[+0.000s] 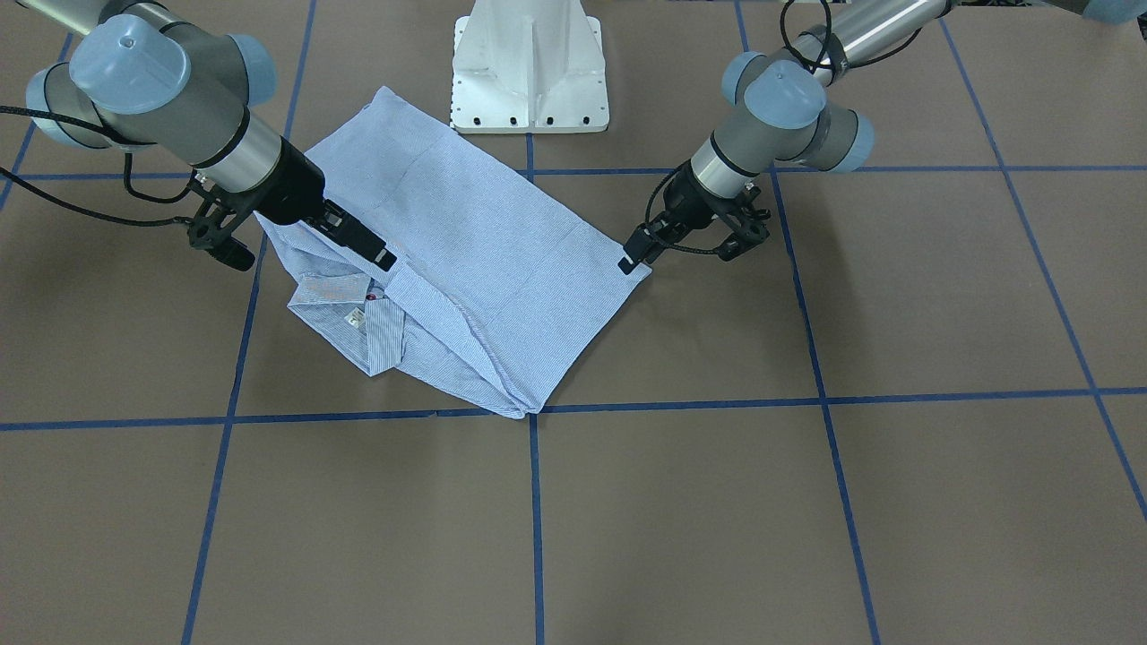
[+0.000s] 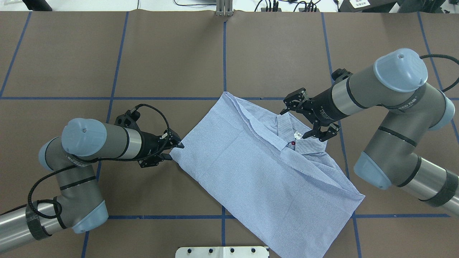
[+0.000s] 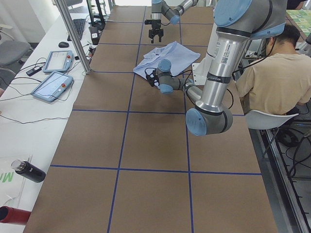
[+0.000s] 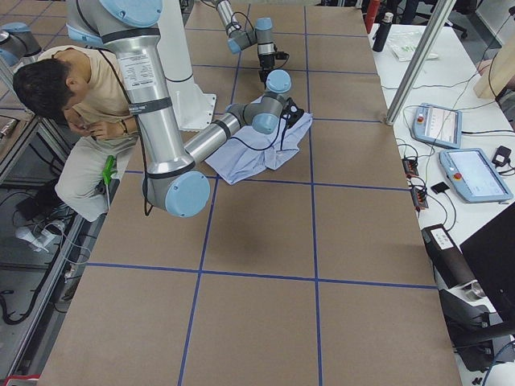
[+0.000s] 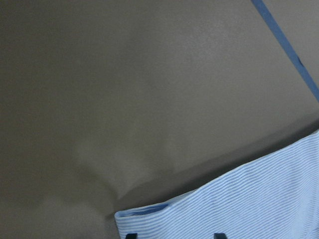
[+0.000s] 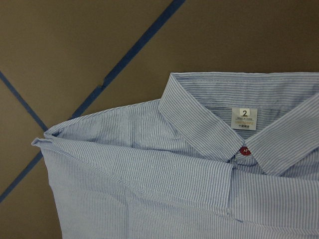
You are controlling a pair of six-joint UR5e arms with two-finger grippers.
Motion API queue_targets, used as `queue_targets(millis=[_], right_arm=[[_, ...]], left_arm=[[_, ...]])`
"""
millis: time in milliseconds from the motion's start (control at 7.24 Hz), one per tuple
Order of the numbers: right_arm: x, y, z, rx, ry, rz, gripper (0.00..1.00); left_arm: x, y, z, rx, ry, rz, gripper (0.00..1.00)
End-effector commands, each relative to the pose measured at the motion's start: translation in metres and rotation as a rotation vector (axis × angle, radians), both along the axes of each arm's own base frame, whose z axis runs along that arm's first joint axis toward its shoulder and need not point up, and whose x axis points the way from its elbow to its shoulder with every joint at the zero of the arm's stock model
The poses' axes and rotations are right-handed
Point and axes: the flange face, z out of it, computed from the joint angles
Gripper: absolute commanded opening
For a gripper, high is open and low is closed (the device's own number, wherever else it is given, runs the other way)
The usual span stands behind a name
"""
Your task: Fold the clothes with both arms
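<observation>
The light blue-and-white striped shirt point(image 2: 258, 168) lies folded on the brown table, collar towards my right arm. Its white neck label point(image 6: 244, 118) and red button point(image 6: 243, 150) show in the right wrist view. My left gripper point(image 2: 175, 151) is low at the shirt's left corner with its jaws apart. The left wrist view shows that corner point(image 5: 239, 209) lying between the two fingertips. My right gripper point(image 2: 308, 121) hovers wide open and empty just above the collar point(image 2: 287, 129). In the front-facing view the shirt point(image 1: 484, 260) lies between the left gripper point(image 1: 632, 255) and the right gripper point(image 1: 358, 237).
The white pedestal base point(image 1: 529, 72) stands just behind the shirt. Blue tape lines point(image 2: 224, 53) grid the table. A seated person point(image 3: 272, 73) is beside the robot. Teach pendants point(image 3: 53, 82) and a bottle point(image 3: 29, 171) lie on the side table.
</observation>
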Motion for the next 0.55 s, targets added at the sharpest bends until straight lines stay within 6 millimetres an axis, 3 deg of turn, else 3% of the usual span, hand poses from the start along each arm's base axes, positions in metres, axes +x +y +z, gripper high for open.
queue_targets(millis=[0,276,415], right_arm=[[0.0006,-0.0017,-0.0003,0.005,0.002,0.009,1.0],[0.002,-0.0032,-0.0003,0.006,0.003,0.015,1.0],[0.002,-0.0032,-0.0001,0.005,0.004,0.015,1.0]], left_arm=[[0.0099,0.007,0.0076,-0.005,-0.017,0.008,0.61],[0.0126,0.0078,0.0113,-0.009,-0.024,0.011,0.58],[0.0123,0.0077,0.0123,-0.01,-0.025,0.008,0.47]])
